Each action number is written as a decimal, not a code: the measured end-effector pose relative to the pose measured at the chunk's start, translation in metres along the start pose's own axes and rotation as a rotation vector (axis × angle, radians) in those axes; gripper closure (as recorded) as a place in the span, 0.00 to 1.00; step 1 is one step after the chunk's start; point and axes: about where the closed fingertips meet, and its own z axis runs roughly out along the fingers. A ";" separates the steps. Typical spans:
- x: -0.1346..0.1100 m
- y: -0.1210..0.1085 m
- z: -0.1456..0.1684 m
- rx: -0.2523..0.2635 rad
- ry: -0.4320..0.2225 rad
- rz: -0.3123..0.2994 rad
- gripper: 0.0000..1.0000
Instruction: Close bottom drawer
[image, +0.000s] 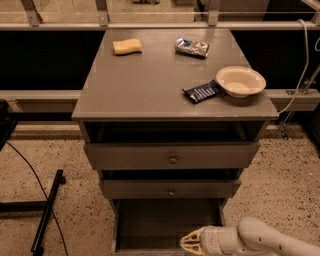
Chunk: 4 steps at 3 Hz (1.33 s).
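The bottom drawer (150, 222) is the lowest and narrowest of three grey drawers and stands pulled out, its flat grey floor showing. My gripper (189, 243) comes in from the lower right on a white arm and sits low at the drawer's front right part, pointing left. Above it are the middle drawer (170, 189) with a small knob and the top drawer (172, 156) with a round knob, both partly pulled out.
The cabinet top (150, 85) holds a yellow sponge (127, 46), a silver snack bag (192, 47), a dark blue packet (202, 92) and a white bowl (240, 81). A black stand and cable (47, 212) lie on the speckled floor at the left.
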 end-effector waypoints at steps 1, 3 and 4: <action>0.000 0.000 0.001 -0.001 -0.001 0.000 1.00; 0.007 0.012 0.004 -0.021 -0.009 0.022 1.00; 0.022 0.033 0.007 -0.046 -0.020 0.065 1.00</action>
